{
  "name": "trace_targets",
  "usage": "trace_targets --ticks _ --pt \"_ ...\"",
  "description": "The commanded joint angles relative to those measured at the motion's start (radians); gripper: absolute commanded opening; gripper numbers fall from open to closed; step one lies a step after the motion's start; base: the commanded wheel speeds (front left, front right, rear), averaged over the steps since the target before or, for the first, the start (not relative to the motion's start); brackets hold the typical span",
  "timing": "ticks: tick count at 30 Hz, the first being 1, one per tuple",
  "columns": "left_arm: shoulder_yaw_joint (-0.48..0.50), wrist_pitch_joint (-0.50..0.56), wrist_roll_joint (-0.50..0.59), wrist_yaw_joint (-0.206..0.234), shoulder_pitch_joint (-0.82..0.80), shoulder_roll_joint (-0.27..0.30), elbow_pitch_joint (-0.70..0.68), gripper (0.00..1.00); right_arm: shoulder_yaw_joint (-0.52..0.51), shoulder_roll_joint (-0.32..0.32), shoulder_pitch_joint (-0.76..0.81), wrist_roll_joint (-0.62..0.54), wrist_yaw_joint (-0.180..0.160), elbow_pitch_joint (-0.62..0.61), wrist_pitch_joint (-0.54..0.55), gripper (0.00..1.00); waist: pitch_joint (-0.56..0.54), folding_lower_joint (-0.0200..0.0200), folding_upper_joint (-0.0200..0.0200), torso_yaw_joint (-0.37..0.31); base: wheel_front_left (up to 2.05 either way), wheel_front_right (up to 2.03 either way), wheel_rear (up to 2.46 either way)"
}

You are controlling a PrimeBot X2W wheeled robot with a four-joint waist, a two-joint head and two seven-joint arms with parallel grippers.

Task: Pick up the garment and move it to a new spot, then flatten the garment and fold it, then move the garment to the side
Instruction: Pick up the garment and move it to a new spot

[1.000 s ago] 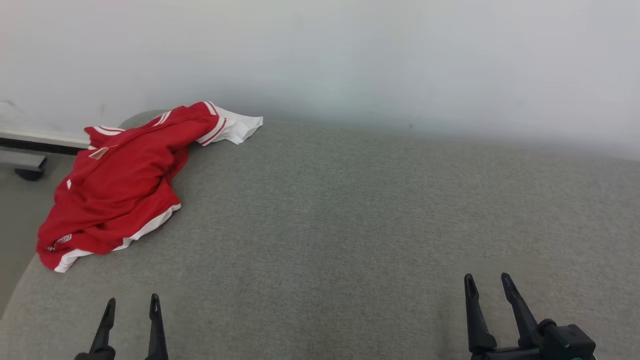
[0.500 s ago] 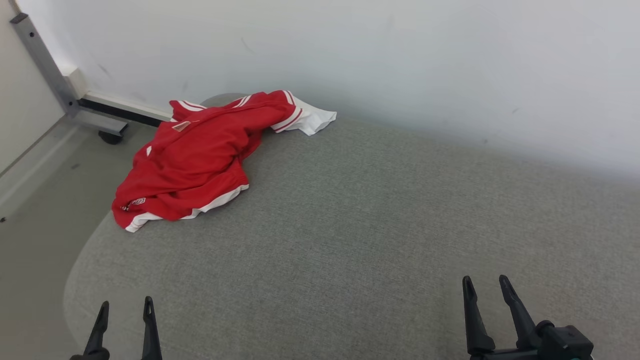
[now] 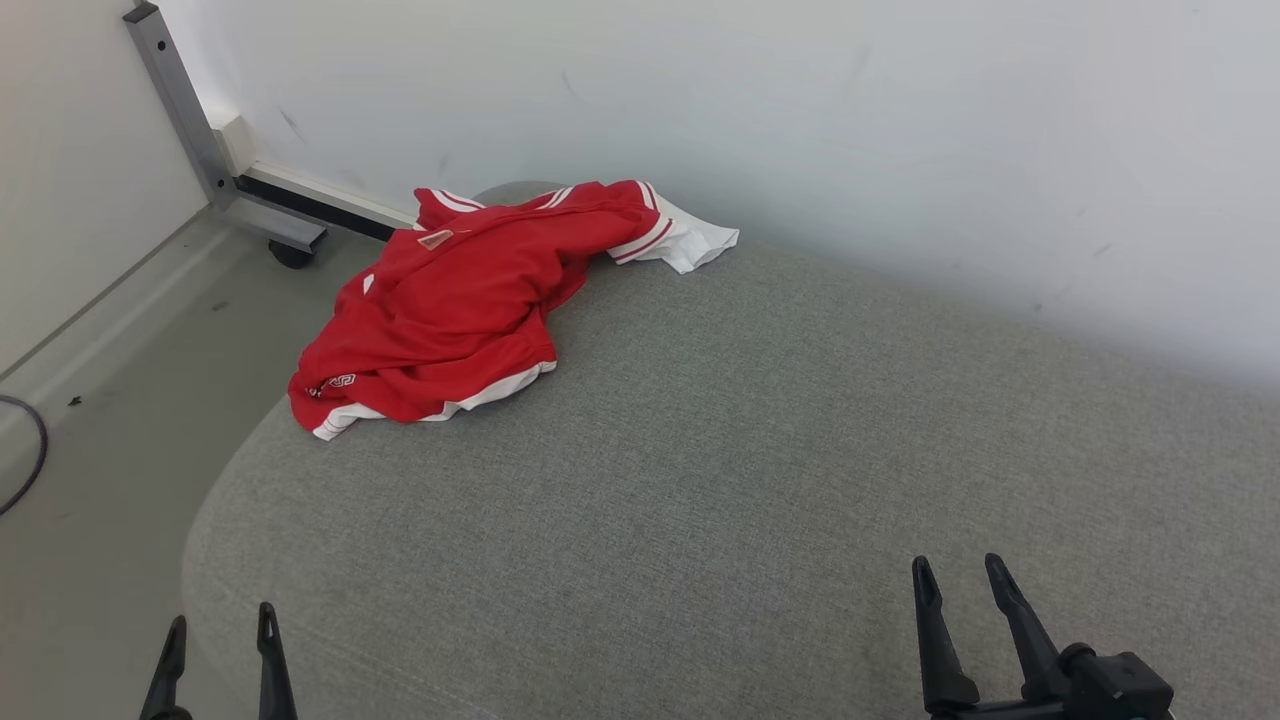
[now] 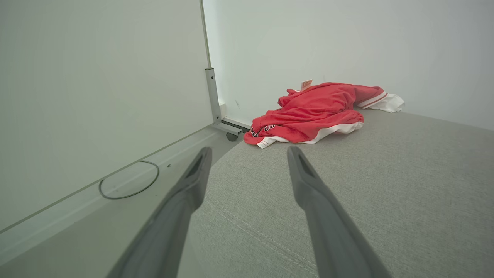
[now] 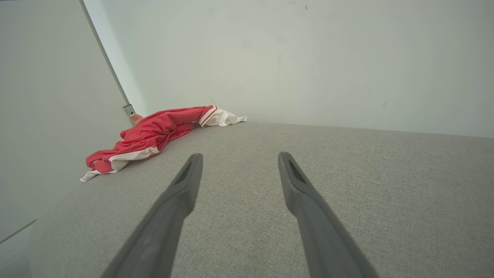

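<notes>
So the red garment (image 3: 455,310) with white trim is crumpled in a heap at the far left corner of the grey fabric bench (image 3: 750,450), one white-cuffed sleeve flopped toward the bench's back edge, right by the wall (image 3: 800,120). Left hand (image 3: 221,615) hangs at the bench's near left corner, fingers spread wide, nothing in it. Right hand (image 3: 956,561) is over the bench's near right side, also wide open and empty. Both are well apart from the garment.
</notes>
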Motion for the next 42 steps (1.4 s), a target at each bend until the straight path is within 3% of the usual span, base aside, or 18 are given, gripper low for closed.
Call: trace_targets --ticks 1,9,16,30,33,42 --pt "0.002 -0.003 0.001 0.002 0.005 0.002 0.001 1.00 0.002 0.001 0.002 0.000 -0.002 0.001 -0.001 1.00 0.000 0.0000 0.0000 -0.001 0.00 0.00 0.00" --pt "0.031 -0.004 -0.036 0.009 -0.052 -0.002 0.007 1.00 0.006 0.001 -0.012 -0.009 -0.002 0.002 -0.001 1.00 0.015 0.0000 0.0000 -0.030 0.00 0.00 0.00" --pt "0.046 -0.003 -0.070 -0.013 -0.236 0.039 0.054 1.00 -0.014 0.001 -0.040 -0.037 -0.002 -0.007 -0.001 1.00 0.076 0.0000 0.0000 -0.084 0.00 0.00 0.00" --pt "0.068 0.004 -0.172 -0.046 -0.711 0.198 0.229 1.00 -0.043 0.001 -0.174 -0.111 -0.002 -0.092 -0.001 1.00 0.329 0.0000 0.0000 -0.298 0.00 0.00 0.00" --pt "0.074 0.011 -0.201 -0.049 -0.768 0.210 0.268 1.00 -0.050 0.001 -0.188 -0.115 -0.002 -0.114 -0.001 1.00 0.362 0.0000 0.0000 -0.328 0.00 0.00 0.00" --pt "0.043 0.069 -0.225 -0.056 -0.984 0.358 0.452 1.00 -0.044 0.002 -0.238 -0.119 -0.002 -0.198 -0.001 1.00 0.495 0.0000 0.0000 -0.436 0.00 0.00 0.00"
